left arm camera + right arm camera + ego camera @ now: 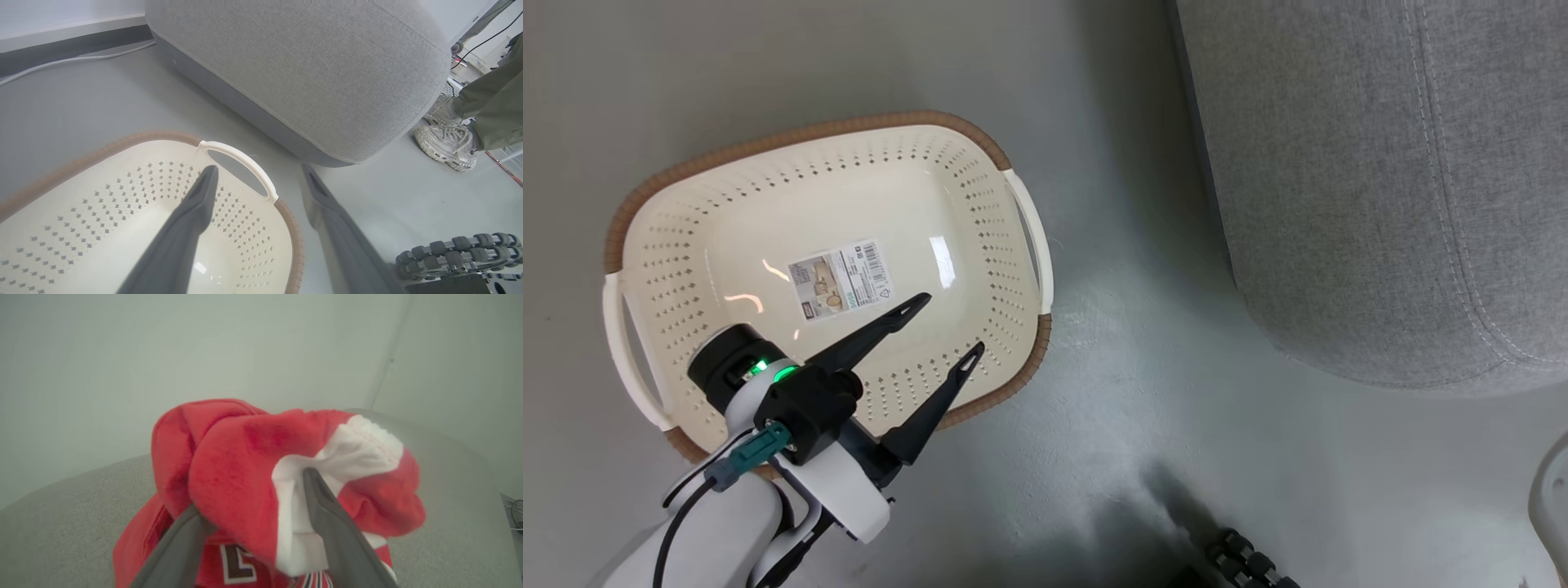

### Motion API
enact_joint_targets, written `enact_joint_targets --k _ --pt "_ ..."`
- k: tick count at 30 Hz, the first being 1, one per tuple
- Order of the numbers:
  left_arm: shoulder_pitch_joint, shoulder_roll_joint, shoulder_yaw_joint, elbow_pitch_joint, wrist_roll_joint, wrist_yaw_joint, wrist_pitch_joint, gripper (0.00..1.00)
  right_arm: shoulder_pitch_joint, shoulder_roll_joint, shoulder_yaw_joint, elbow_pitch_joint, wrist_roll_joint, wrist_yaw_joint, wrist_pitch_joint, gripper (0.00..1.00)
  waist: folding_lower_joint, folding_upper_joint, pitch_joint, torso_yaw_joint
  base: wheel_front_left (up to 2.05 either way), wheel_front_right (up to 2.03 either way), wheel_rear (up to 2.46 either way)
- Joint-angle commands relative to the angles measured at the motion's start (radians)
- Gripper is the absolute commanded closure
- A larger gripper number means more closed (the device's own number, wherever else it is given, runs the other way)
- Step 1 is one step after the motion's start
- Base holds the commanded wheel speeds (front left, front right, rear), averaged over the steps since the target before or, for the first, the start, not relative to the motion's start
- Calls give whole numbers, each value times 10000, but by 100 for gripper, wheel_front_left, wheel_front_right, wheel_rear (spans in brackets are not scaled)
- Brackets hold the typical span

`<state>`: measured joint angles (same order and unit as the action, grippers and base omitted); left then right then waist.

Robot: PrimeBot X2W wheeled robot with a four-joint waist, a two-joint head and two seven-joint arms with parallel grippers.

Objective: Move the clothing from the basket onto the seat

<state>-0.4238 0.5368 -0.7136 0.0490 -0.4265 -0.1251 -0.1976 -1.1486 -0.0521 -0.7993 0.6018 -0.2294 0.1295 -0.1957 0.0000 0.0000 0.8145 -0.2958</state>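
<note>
The clothing [233, 469] is a bright red, soft heap with white trim, and it sits on top of the light grey sofa [61, 518]. Under the top bundle lies more red cloth with a brown and white letter logo [237, 563] and some stripes at the bottom edge of the right wrist view. The right end effector [251, 500] is pushed into the heap. Its two dark fingers [327, 522] stand wide apart, and the red and white cloth bunches between them and hangs over them. The cream laundry basket [768, 188] stands on the grey floor [1135, 408], near the rounded corner of the sofa but not touching it. It has a brown rim, little holes in its sides and two white handles, and a barcode sticker [841, 282] shows on its bare bottom. The left end effector [949, 324] hangs over the near side of the basket with its fingers spread apart and nothing between them. In the left wrist view, a person's pale shoes [447, 139] and olive trouser leg [494, 114] show beside the sofa.
</note>
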Motion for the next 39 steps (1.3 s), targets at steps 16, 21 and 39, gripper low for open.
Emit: enact_joint_targets --k 16,21,39 --pt "-346 -1114 277 1760 -452 -31 -627 0 3362 -680 2998 -705 2141 12 -657 0 0 0 -2040 902 0 0 0" --pt "-140 -1586 969 2044 -457 -38 -638 0 4470 -552 3877 -1420 2684 12 -659 0 0 0 -2824 1224 0 0 0" --pt "1483 -3072 5501 2880 366 -51 -641 0 6236 -248 7523 -1932 4280 12 -660 0 0 0 -5460 2650 0 0 0"
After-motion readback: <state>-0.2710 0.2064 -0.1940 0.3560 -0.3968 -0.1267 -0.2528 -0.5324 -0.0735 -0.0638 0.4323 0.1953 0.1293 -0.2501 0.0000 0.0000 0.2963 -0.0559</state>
